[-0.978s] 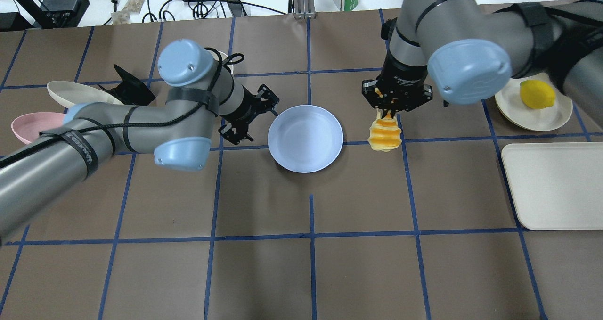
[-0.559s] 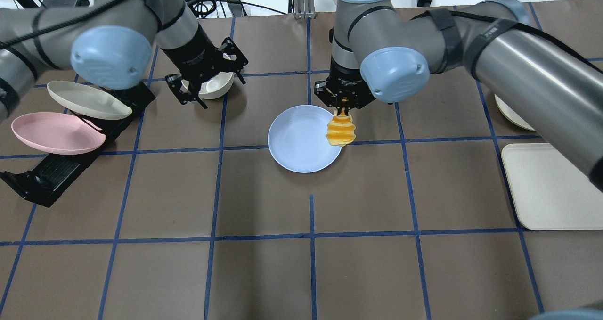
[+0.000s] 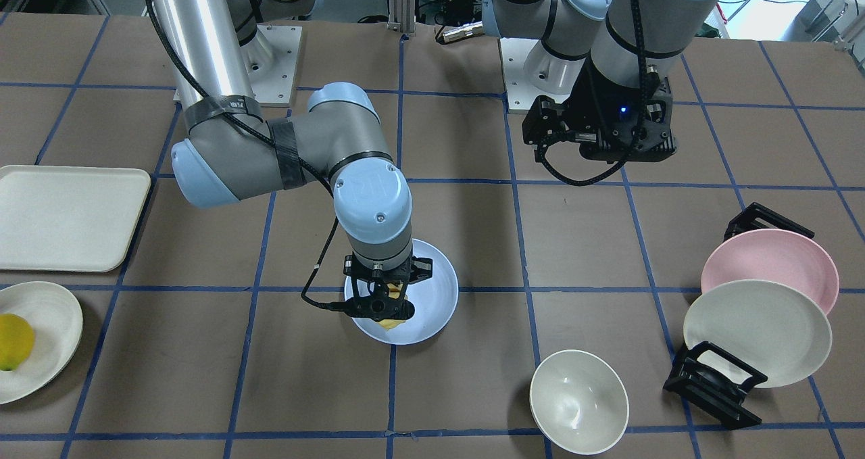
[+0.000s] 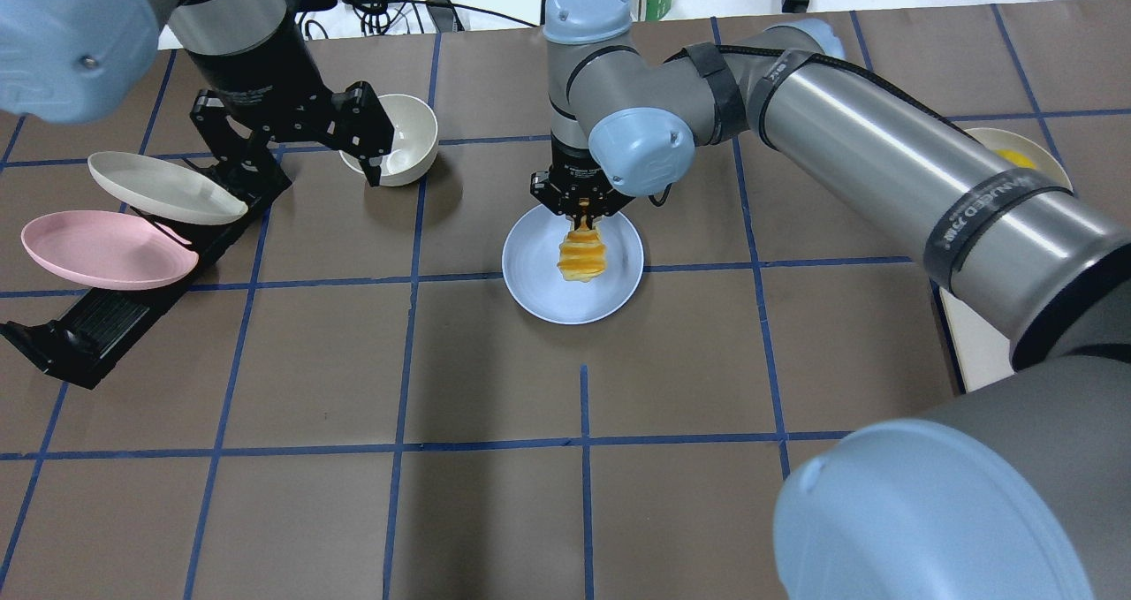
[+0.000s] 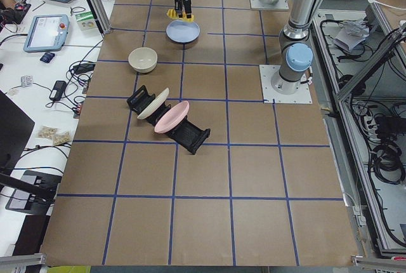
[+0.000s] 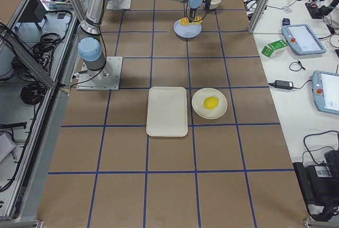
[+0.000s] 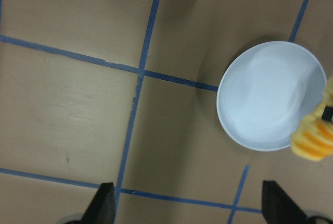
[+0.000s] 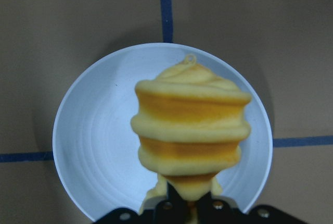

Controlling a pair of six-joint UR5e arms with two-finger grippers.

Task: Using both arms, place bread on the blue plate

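Note:
The bread point(image 4: 582, 257), a ridged yellow-orange loaf, hangs end-down from my right gripper point(image 4: 580, 214), which is shut on its top end. It is over the middle of the blue plate point(image 4: 539, 286) at the table's centre. The right wrist view shows the bread point(image 8: 190, 125) centred over the plate point(image 8: 88, 146). I cannot tell whether its low end touches the plate. My left gripper point(image 4: 296, 140) is open and empty, raised at the far left by the cream bowl. Its wrist view shows the plate point(image 7: 260, 99) and the bread point(image 7: 312, 138) off to the right.
A cream bowl point(image 4: 402, 136) stands at the far left of centre. A black rack holds a pink plate point(image 4: 106, 246) and a cream plate point(image 4: 163, 189) at the left. A cream tray point(image 3: 67, 215) and a plate with a yellow fruit point(image 3: 13, 341) lie on the right side.
My right gripper has carried the bread leftward from beside the blue plate to over its middle. My left arm has swung away from the plate to the far left and risen.

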